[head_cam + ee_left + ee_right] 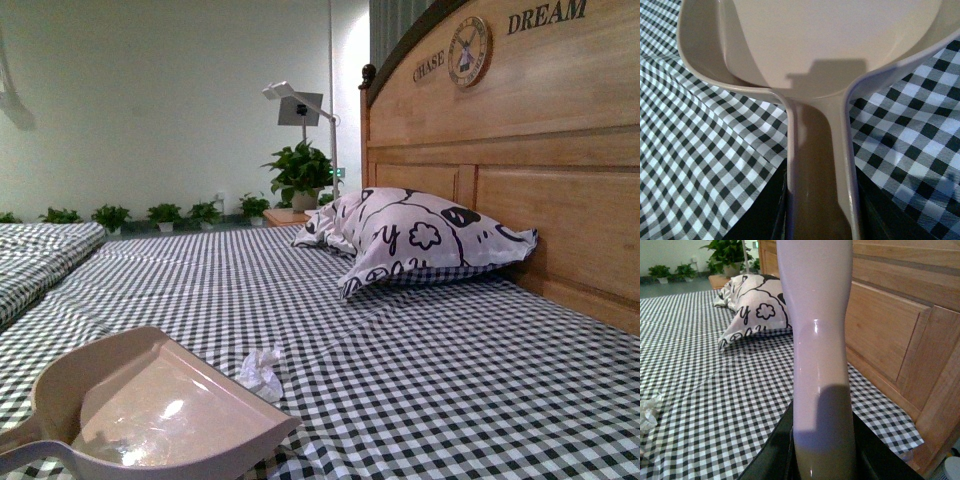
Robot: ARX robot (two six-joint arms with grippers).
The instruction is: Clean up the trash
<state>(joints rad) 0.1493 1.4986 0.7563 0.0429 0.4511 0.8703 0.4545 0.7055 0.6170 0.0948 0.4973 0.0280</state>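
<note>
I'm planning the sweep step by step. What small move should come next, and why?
Probably bring the pale handle in the right end effector down behind the tissue wad. The wad lies on the sheet right beside the rim of the dustpan, which the left end effector holds.

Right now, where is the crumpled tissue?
In the front view, the crumpled tissue lies on the checked bedsheet, low and left of centre, beside the beige dustpan.
</note>
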